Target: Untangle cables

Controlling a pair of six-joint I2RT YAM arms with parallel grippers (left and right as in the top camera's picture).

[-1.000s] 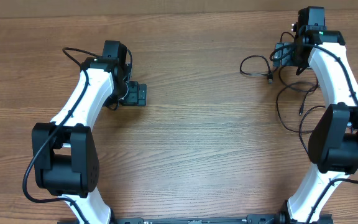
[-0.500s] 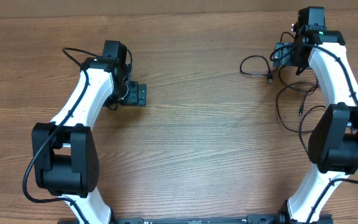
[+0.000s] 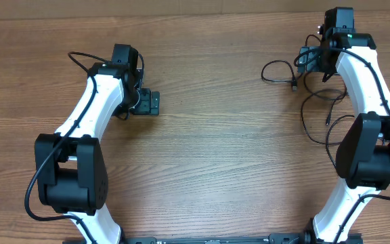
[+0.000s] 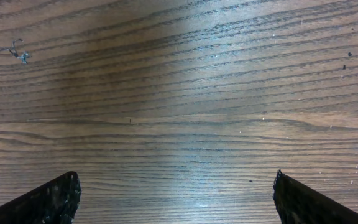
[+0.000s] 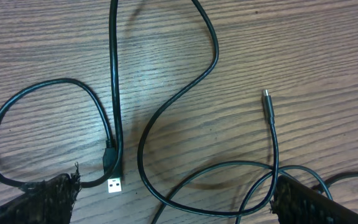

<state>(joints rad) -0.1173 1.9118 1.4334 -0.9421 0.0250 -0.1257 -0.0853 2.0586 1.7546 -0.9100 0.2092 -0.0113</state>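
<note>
Overhead — brown wood-grain table [image 3: 215,156]; cables [image 3: 294,84] lie far right.

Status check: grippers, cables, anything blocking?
Both open, empty: left gripper over bare table, right gripper over the cables. Cables loose, looped, crossing; none held. Nothing in the way.

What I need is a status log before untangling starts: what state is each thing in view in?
left gripper: open, over bare wood, holding nothing.
right gripper: open, over the cables, gripping nothing.
cables: lying loose on the table, looped and crossing one another.
USB plug: free, flat on the wood.
slim plug: free, flat on the wood.
</note>
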